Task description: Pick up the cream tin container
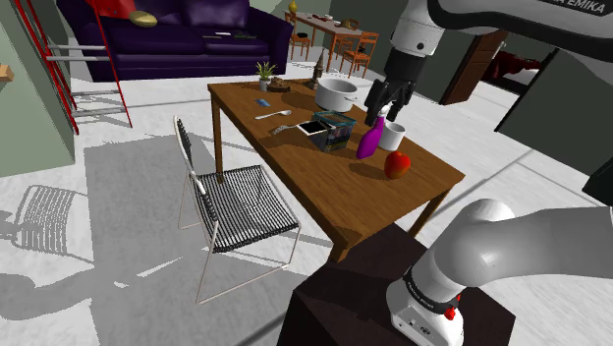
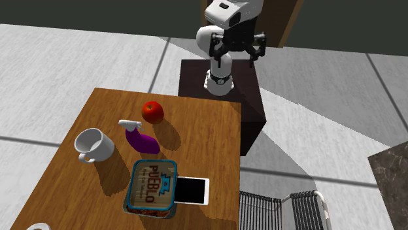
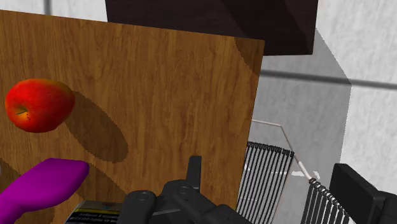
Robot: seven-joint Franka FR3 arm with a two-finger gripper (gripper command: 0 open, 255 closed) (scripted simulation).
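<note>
Wooden bench (image 1: 432,179) in a living room carries my target. The tin (image 2: 153,186) stands about mid-length, toward the edge by the chair (image 1: 241,201), with a phone (image 2: 193,191) just beside it on that side. Going from the edge by the stand (image 1: 344,290), there is the apple (image 2: 152,112), then the purple bottle (image 2: 140,138), then the tin. I hang high near the edge by the chair, so the tin lies below me and farther from the stand. It looks near square, so I judge either axis will serve. My jaws stand wide.
</note>
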